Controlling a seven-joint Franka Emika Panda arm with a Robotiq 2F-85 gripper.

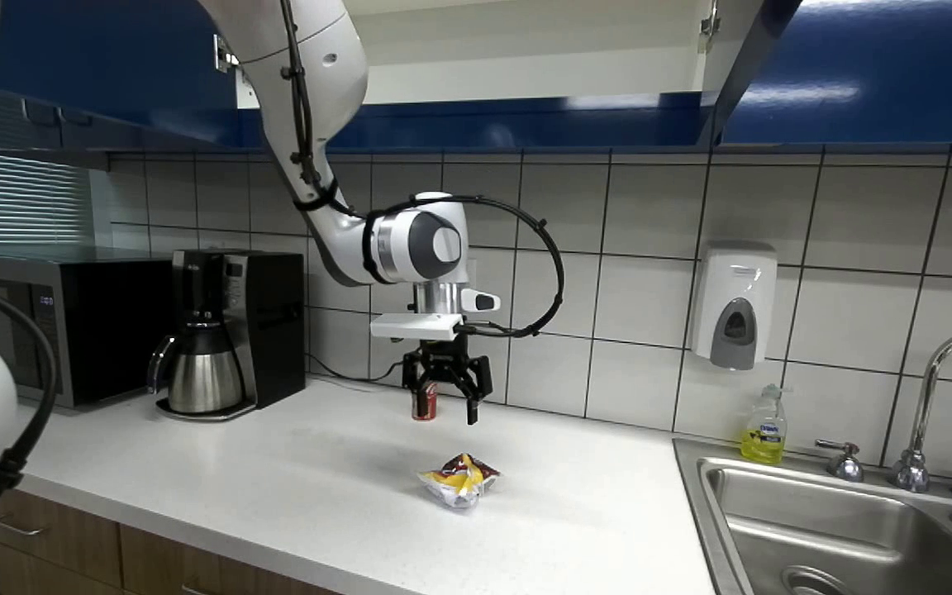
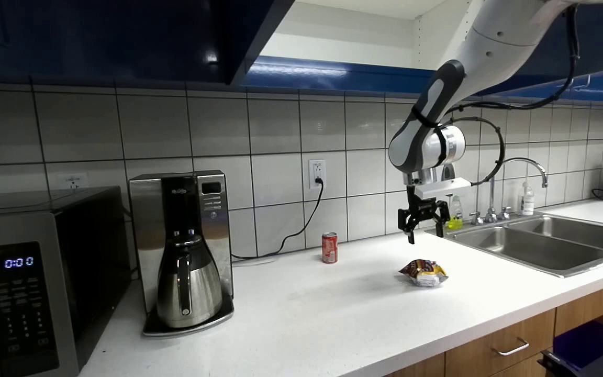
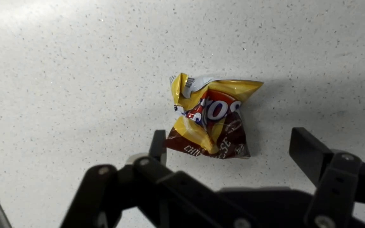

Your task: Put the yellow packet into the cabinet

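The yellow packet (image 1: 459, 481), a small crumpled snack bag in yellow, brown and red, lies on the white counter in both exterior views (image 2: 423, 273). In the wrist view the packet (image 3: 209, 120) sits near the middle, with lettering on it. My gripper (image 1: 446, 410) is open and empty, pointing down above the packet with a gap of air; it also shows in an exterior view (image 2: 425, 236). In the wrist view its fingers (image 3: 228, 139) are wide apart, on either side of the packet's lower part. The blue cabinet (image 1: 525, 124) above stands open, with a white interior; it also shows here (image 2: 333, 73).
A red can (image 2: 329, 247) stands near the tiled wall. A coffee maker (image 2: 181, 251) and microwave (image 2: 45, 283) stand at one end. A steel sink (image 1: 695, 496) with faucet (image 1: 926, 405) and soap bottle (image 1: 765, 430) lies at the other. An open cabinet door (image 1: 744, 66) sticks out.
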